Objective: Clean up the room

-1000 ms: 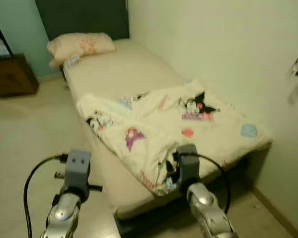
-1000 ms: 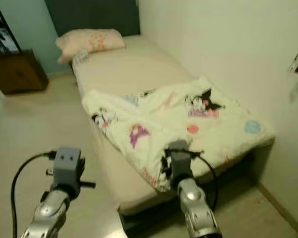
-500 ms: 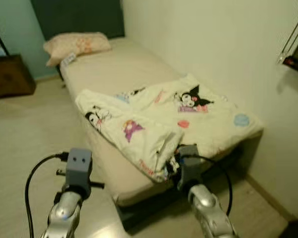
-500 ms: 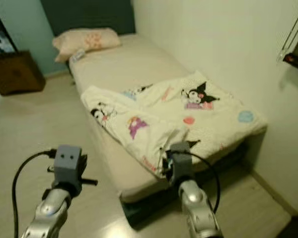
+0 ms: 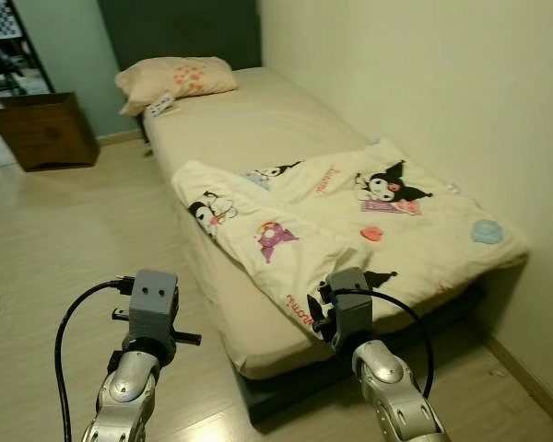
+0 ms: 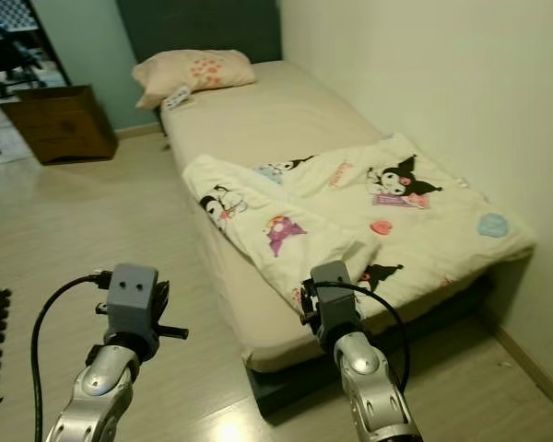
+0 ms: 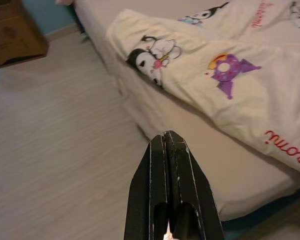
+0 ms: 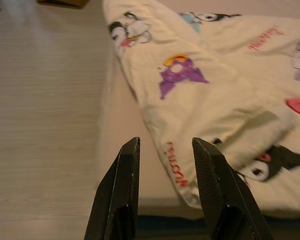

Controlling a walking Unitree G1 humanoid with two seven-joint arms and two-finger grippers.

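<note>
A rumpled cartoon-print blanket (image 5: 350, 221) sprawls across the bed (image 5: 258, 129) at frame centre. The right gripper (image 8: 165, 165), jaws apart, hovers near its overhanging corner; the left gripper (image 7: 169, 145), jaws together, idles over the floor (image 5: 55, 230). A shallow pinch could let the fabric slip free.

Lettering on the cream cartoon-print blanket (image 8: 225, 95)

Red print along the blanket's fold nearest the bed's foot reads roughly "romi" in the left wrist view; the same word is too blurred to confirm from the right wrist. Further red script higher on the blanket is too small to read.
</note>
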